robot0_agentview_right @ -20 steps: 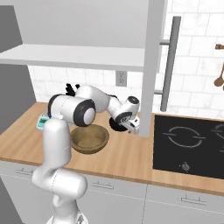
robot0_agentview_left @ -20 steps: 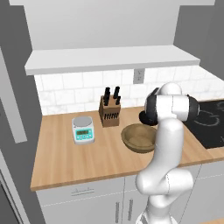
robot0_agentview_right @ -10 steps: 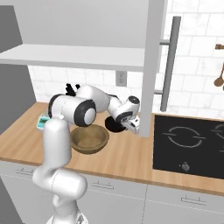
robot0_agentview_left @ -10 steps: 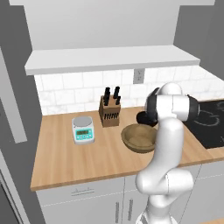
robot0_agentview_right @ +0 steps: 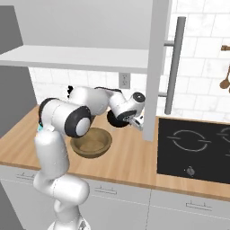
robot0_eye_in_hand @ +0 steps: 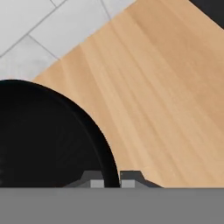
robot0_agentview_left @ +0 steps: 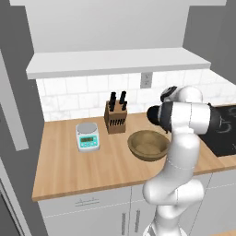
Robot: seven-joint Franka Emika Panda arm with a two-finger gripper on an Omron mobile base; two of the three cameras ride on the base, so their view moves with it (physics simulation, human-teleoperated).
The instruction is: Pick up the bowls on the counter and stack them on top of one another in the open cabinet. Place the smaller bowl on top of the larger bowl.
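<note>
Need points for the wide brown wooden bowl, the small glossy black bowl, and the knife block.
Wide brown wooden bowl (robot0_agentview_left: 148,145), left base view, inner hollow.
Small glossy black bowl (robot0_eye_in_hand: 43,140), hand view, dark interior.
Wooden knife block with black handles (robot0_agentview_left: 115,120), left base view, front face.

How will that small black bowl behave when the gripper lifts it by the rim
The smaller bowl looks glossy, so it may slip. The gripper pinches only one edge of the rim, so it will likely hang tilted. It seems rigid, so the rim should hold its shape.

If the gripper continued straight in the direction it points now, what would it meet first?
Probably the counter. The gripper is shut on the smaller bowl's rim and points down at the wood; whether the bowl already rests there is unclear.
</note>
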